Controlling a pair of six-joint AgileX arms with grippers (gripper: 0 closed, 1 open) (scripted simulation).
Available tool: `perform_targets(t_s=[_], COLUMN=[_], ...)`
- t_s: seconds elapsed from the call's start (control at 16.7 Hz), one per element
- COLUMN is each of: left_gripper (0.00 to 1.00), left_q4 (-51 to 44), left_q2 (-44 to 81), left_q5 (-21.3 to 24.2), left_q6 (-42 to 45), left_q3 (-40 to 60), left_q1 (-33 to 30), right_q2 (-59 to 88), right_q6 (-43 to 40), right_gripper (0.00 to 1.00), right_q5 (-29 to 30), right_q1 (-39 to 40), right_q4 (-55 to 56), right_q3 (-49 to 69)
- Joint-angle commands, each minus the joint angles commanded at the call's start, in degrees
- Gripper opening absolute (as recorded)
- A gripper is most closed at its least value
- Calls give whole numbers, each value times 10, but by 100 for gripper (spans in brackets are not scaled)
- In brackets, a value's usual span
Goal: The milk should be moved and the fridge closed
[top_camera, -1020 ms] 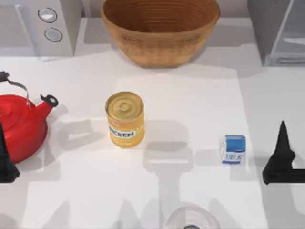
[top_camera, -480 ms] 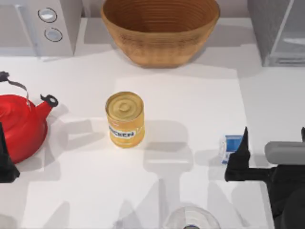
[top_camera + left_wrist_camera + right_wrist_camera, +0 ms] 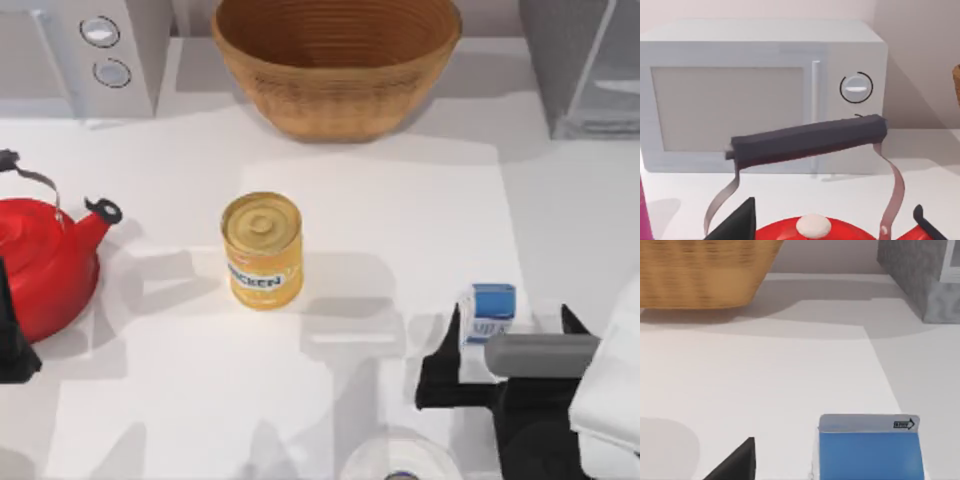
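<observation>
Blue-topped milk (image 3: pixel 489 313), lower right of the top view, looks light and crushable; your right gripper (image 3: pixel 505 352) straddles it unclenched; pinch its flat sides gently.

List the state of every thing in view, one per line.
milk: upright on the table, between the open right gripper's fingers, not yet gripped.
fridge: far right corner, door panel swung open.
yellow can: upright, mid-table.
red kettle: upright, handle raised.
basket: upright, nothing visible inside.
microwave: door shut.
right gripper: open, straddling the milk.
left gripper: parked beside the kettle.
</observation>
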Motion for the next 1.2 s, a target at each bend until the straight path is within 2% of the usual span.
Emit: perform_targets(t_s=[0.54, 1.2], left_gripper=[100, 100], left_q4=[0, 0], left_q2=[0, 0], left_q5=[0, 0], left_q6=[0, 0], left_q3=[0, 0], left_q1=[0, 0], right_q2=[41, 61], right_q6=[4, -25], right_gripper=[100, 100], right_q5=[-3, -83], right_q1=[-1, -81], right_q4=[33, 24], right_q3=[8, 64])
